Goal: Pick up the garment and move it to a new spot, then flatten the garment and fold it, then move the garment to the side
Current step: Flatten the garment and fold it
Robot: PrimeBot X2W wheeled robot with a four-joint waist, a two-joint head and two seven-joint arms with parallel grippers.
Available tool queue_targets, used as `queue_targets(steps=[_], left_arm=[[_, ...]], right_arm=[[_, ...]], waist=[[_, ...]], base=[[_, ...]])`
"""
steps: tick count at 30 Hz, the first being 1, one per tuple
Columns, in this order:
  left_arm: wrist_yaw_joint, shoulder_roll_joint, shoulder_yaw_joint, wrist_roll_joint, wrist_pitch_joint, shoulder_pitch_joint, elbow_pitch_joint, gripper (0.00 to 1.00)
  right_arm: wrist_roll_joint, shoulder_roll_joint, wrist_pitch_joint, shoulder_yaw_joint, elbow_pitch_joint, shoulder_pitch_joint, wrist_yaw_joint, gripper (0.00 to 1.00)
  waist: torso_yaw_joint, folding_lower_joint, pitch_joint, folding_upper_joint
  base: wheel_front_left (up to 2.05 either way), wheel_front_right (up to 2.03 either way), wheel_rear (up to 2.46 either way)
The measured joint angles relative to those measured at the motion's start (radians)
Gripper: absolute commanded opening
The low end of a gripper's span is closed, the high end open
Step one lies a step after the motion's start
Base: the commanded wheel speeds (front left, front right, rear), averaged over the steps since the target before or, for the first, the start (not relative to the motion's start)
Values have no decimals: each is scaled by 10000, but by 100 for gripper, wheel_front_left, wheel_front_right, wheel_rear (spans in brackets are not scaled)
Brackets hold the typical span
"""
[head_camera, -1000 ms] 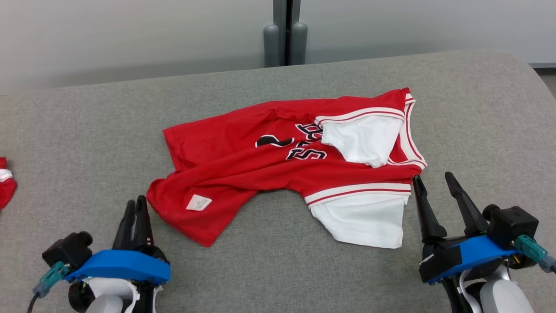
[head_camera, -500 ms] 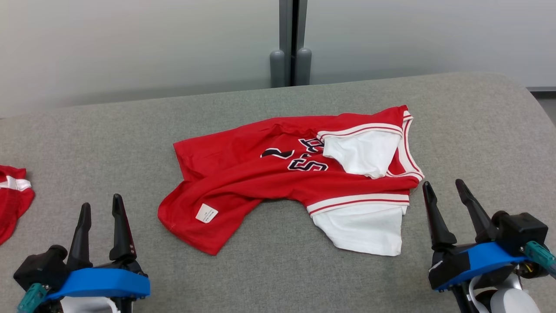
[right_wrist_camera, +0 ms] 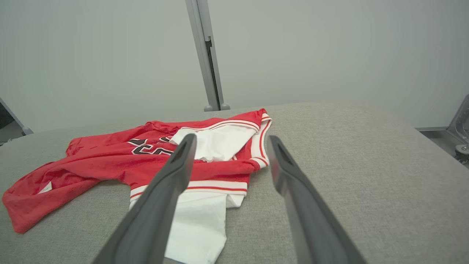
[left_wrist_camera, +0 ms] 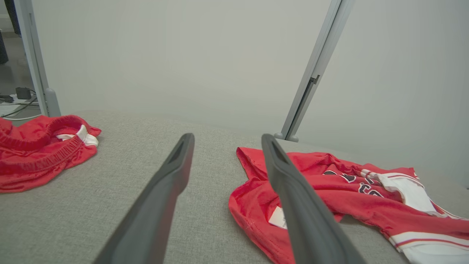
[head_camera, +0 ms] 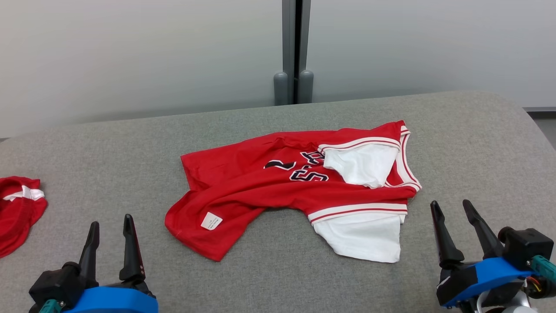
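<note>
My left end effector (head_camera: 110,220) and right end effector (head_camera: 450,203) stand spread apart, empty, near the garment (head_camera: 260,187), which looks limp and slippery, best pinched at its hem corners.

Bright, even, diffuse light; soft faint shadows; sharp focus; wrist views bend edges.

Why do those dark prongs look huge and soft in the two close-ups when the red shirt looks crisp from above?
Head view: even soft light, red-and-white jersey crisp, faint shadow under its folds. Left wrist view: left gripper sits at the wide lens, so it looms, edges soft. Right wrist view: right gripper likewise.
</note>
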Motion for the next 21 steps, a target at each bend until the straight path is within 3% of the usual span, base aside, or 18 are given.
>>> queue_targets(steps=[13,21], left_arm=[[105,-31,-435,27,589,126,-244,100],[-71,-345,-943,-364,2033,-950,1421,100]], right_arm=[[176,0,88,211,-165,105,0,100],[389,2,249,871,151,-54,0,100]], waist=[[53,1,220,0],[47,2,766,0]], base=[[0,0,0],[0,0,0]])
